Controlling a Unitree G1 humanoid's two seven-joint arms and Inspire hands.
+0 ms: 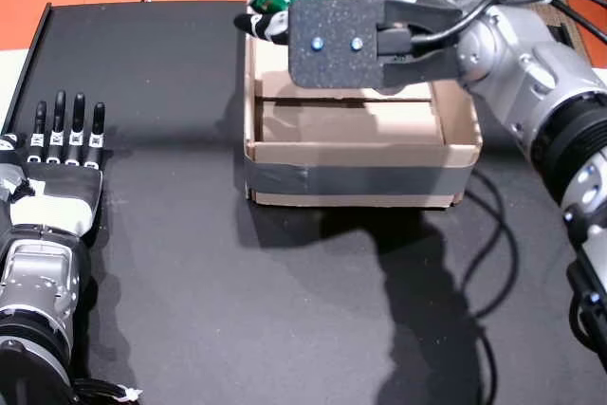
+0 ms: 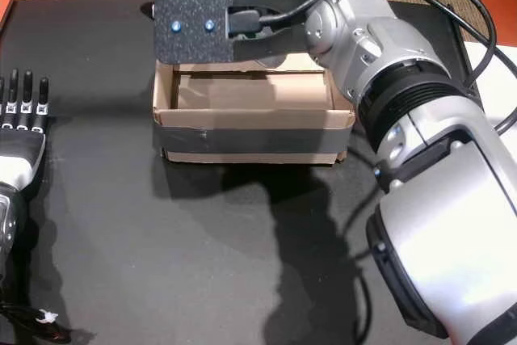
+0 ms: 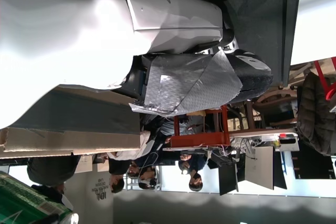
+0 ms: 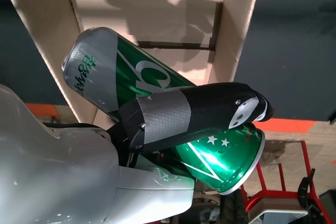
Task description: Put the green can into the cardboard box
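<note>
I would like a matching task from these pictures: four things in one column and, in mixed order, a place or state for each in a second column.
Things:
1. green can
2. cardboard box
3. left robot hand
4. right robot hand

Places or states:
a. lies open and flat on the black table, holding nothing
b. closed around the can
c. held tilted above the box
d. stands on the table, top open, grey tape on its front

Pairs: 1-c, 2-d, 3-a, 4-b
</note>
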